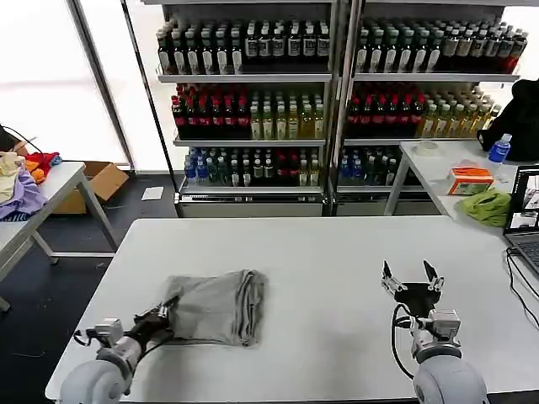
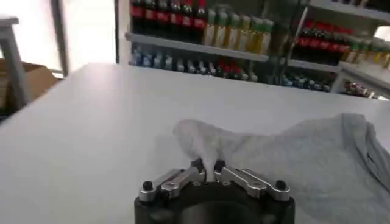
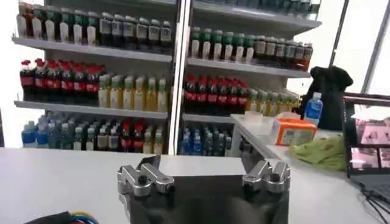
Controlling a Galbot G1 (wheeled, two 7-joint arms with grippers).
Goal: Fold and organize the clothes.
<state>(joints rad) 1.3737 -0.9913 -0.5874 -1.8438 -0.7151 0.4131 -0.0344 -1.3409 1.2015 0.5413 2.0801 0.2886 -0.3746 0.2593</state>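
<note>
**Clothes pinched at one corner on the white table**

Clothes here means a light grey shirt (image 1: pixel 217 307), folded into a rough rectangle and lying on the robot's left half of the white table (image 1: pixel 337 252). From the head view its right-hand edge shows stacked soft layers bunched in rounded folds, the top surface fairly flat with slight wrinkles.

The left wrist view gives what the head view hides: the left gripper (image 2: pixel 208 167) has its fingers pressed together on a corner of the cloth, which rises into a small crumpled peak just above the fingertips. The cotton looks matte and limp, spreading away flat across the smooth tabletop. In the head view the same gripper (image 1: pixel 160 318) sits at the shirt's near left edge, its dark fingers touching the fabric.

The right gripper (image 1: pixel 412 276) rests over bare table, well apart from the shirt, with its two fingers spread wide and nothing between them. Its wrist view shows the metal finger bases (image 3: pixel 265 175) held apart.
</note>
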